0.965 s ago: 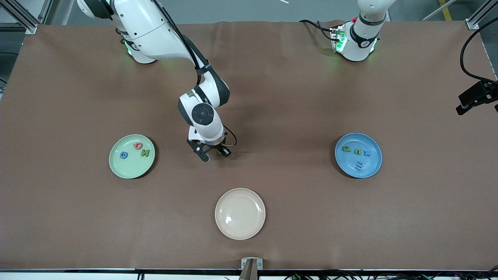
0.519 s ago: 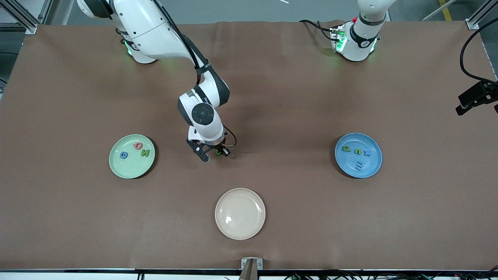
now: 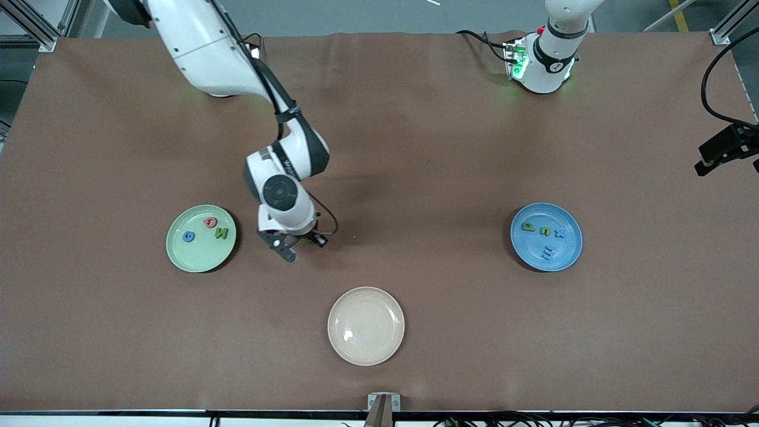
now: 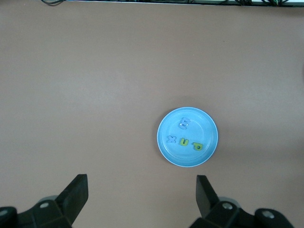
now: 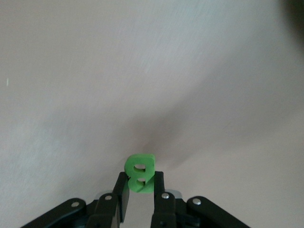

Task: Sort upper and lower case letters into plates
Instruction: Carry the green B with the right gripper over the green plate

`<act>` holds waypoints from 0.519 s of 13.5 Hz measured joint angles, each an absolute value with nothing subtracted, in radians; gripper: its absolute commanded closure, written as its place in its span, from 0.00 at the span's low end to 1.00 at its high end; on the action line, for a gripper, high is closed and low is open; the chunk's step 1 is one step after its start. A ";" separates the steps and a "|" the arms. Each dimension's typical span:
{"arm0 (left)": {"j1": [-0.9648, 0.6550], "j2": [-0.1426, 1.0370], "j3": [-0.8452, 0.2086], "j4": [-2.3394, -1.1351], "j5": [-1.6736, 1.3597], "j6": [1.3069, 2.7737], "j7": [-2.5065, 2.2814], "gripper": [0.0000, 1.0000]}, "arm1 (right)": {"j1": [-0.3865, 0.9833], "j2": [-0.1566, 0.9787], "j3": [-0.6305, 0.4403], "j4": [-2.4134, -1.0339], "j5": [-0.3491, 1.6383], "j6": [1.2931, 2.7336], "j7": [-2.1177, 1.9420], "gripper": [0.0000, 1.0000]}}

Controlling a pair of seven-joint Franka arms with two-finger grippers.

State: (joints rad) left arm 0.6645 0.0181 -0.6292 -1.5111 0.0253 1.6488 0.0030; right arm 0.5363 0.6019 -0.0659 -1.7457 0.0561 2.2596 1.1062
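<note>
My right gripper (image 3: 298, 242) (image 5: 140, 183) is shut on a green capital B (image 5: 140, 172), held above the brown table beside the pale green plate (image 3: 198, 256). That plate holds a red letter (image 3: 210, 222), a blue letter (image 3: 188, 236) and a green N (image 3: 221, 232). The blue plate (image 3: 529, 243) (image 4: 205, 127) toward the left arm's end holds a green p (image 3: 527, 226), a green u (image 3: 544, 230), a blue x (image 3: 559, 233) and a blue m (image 3: 548, 254). My left gripper (image 4: 141, 184) hangs open and high over the table, with the blue plate below it, and waits.
A cream-beige plate (image 3: 366, 325) lies nearer the front camera than the two coloured plates, at the table's middle, with nothing on it. My black left gripper (image 3: 726, 148) juts in at the table's edge.
My right gripper has shut on the green B at the table's middle, then carried it toward the pale green plate. The left arm has not moved.
</note>
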 measured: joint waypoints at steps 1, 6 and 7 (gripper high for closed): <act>0.665 0.018 -0.629 -1.511 0.025 1.649 0.003 0.00 | 0.502 0.569 -0.067 -1.745 0.056 2.213 1.034 0.99; 0.638 0.019 -0.596 -1.511 0.025 1.649 0.003 0.00 | 0.312 0.450 -0.071 -1.807 0.055 2.122 0.640 0.99; 0.597 0.019 -0.557 -1.510 0.025 1.649 0.003 0.00 | 0.276 0.443 -0.072 -1.826 0.055 2.128 0.577 0.99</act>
